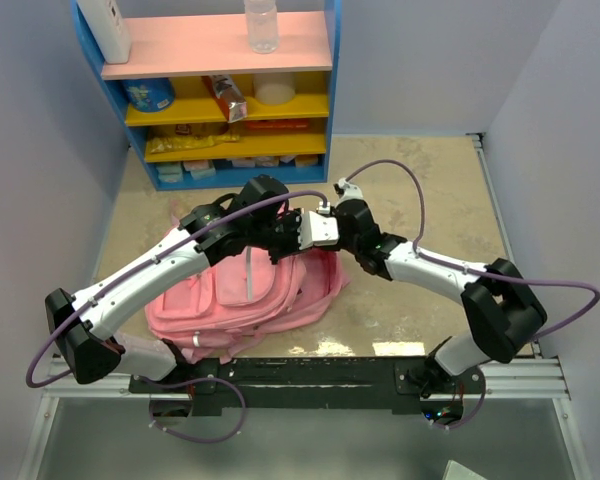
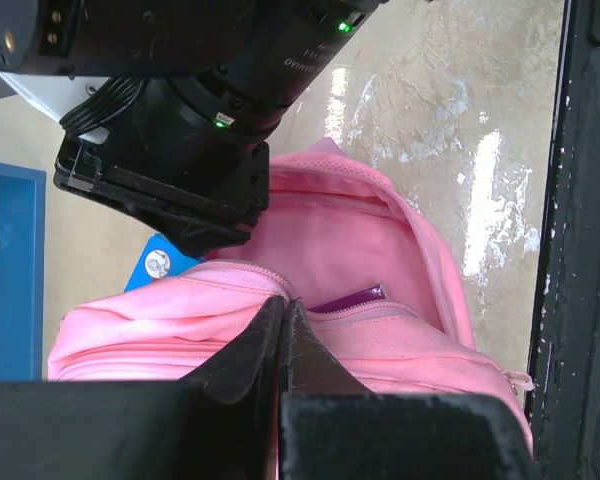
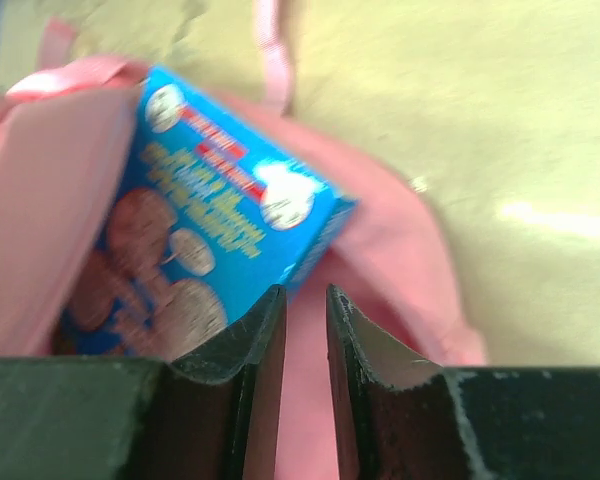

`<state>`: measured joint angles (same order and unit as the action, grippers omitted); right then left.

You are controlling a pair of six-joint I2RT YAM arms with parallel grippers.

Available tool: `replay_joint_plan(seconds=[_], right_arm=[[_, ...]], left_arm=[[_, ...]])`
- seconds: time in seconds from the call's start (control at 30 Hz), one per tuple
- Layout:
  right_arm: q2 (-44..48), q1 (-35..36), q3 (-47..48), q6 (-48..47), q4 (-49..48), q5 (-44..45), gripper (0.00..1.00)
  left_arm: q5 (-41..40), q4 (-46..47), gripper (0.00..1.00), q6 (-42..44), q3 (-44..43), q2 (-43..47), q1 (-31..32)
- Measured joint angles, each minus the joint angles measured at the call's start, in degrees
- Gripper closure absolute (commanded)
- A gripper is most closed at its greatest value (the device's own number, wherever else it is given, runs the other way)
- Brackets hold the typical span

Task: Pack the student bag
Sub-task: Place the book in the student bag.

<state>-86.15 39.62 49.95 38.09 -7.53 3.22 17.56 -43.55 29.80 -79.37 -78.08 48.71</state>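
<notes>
Pink student bag (image 1: pixel 270 300), front-left of the counter, looks floppy, so grab the zipper rim. The left gripper (image 2: pixel 285 303) is pinched onto it; the right gripper (image 3: pixel 305 292) is barely parted and empty beside the blue box (image 3: pixel 210 220).

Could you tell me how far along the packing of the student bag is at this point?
Done: the student bag is unzipped, with a purple item inside. In hand: the left gripper pinches the opening's edge, and the blue snack box sits partly in the mouth, just ahead of the right gripper, whose jaws stand slightly apart. Left: seating the box, probably more from the shelf, then zipping up.
</notes>
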Motion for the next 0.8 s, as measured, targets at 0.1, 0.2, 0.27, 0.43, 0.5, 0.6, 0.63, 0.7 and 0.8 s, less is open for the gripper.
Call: replay_joint_plan(seconds=[0.1, 0.2, 0.27, 0.43, 0.5, 0.6, 0.63, 0.7, 0.8], right_arm=[[-1.6, -0.8, 0.1, 0.0, -0.7, 3.6, 0.74], [-2.5, -2.3, 0.8, 0.2, -2.1, 5.2, 0.74], [-2.7, -3.8, 1.1, 0.5, -3.7, 5.8, 0.74], [-7.8, -5.6, 6.8, 0.7, -5.4, 5.9, 0.82], [-11.7, -5.5, 10.0, 0.7, -5.9, 4.7, 0.86], [-16.2, -5.1, 12.5, 0.8, -6.2, 2.5, 0.86], [-17.1, -4.9, 12.6, 0.7, -5.9, 1.9, 0.87], [-18.2, -4.2, 12.7, 0.7, -5.3, 1.3, 0.88], [-18.5, -3.2, 12.6, 0.7, -5.1, 0.3, 0.88]], left_arm=[[0.2, 0.0, 1.0, 0.0, 0.0, 0.0, 0.0], [0.3, 0.0, 1.0, 0.0, 0.0, 0.0, -0.1], [0.3, 0.0, 1.0, 0.0, 0.0, 0.0, -0.1], [0.8, -0.2, 1.0, 0.1, 0.0, 0.0, -0.1], [1.0, -0.2, 1.0, 0.1, 0.0, 0.0, -0.2], [1.1, -0.3, 1.0, 0.1, 0.0, 0.0, -0.3], [1.1, -0.3, 1.0, 0.1, 0.0, 0.0, -0.3], [1.2, -0.3, 1.0, 0.1, 0.0, 0.0, -0.3], [1.3, -0.3, 1.0, 0.4, 0.0, 0.0, -0.3]])
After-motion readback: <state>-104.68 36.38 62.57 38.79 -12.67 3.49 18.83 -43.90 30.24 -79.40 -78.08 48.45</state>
